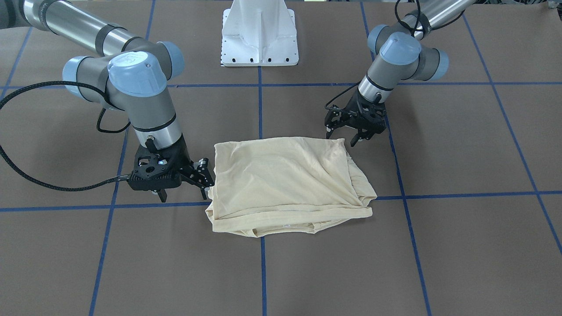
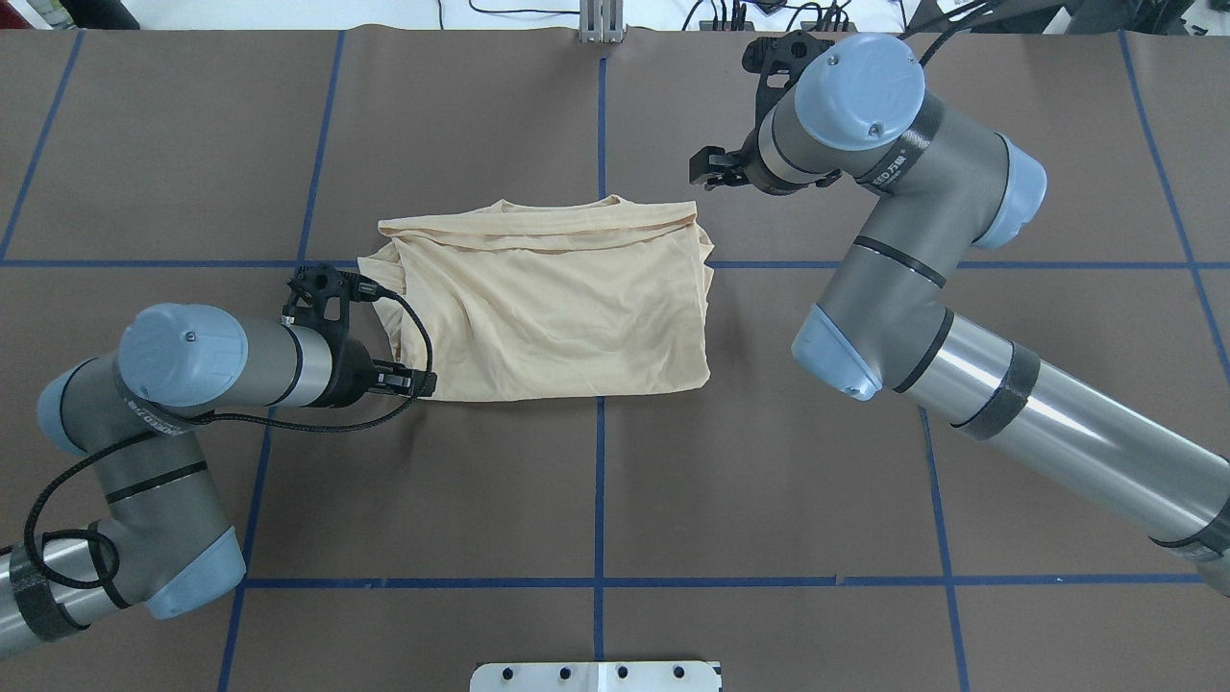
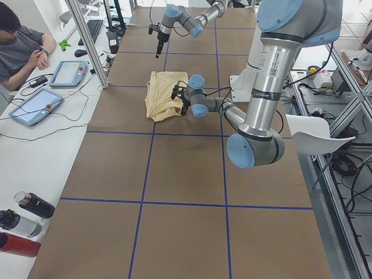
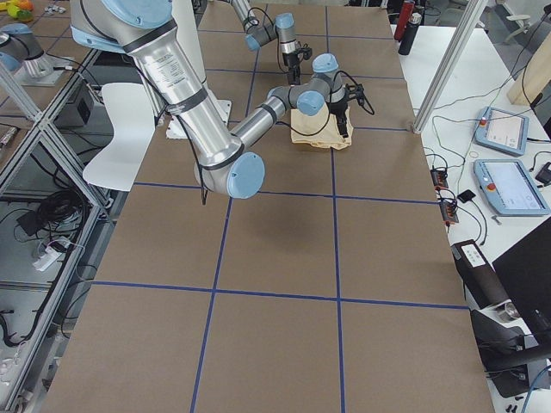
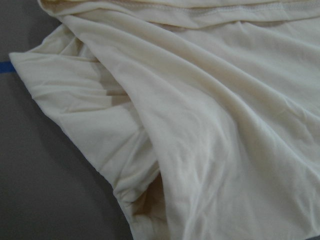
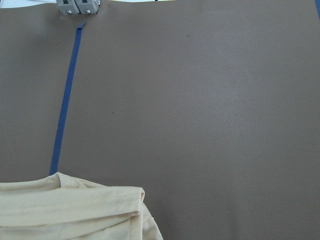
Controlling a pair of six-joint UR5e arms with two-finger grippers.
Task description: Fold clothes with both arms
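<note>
Because the shirt (image 1: 285,175) is thin, limp jersey, I am judging it light and prone to slumping, best pinched at its layered corners. It is lying folded mid-table (image 1: 395,263) between my left gripper (image 1: 341,137) and right gripper (image 1: 205,177), both gaping and gripping nothing.

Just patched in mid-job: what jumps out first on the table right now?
A cream-yellow shirt lies folded into a rumpled rectangle at the middle of the brown table. The left gripper hangs open by one robot-side corner of it. The right gripper sits open beside the opposite side, and neither holds cloth.
</note>
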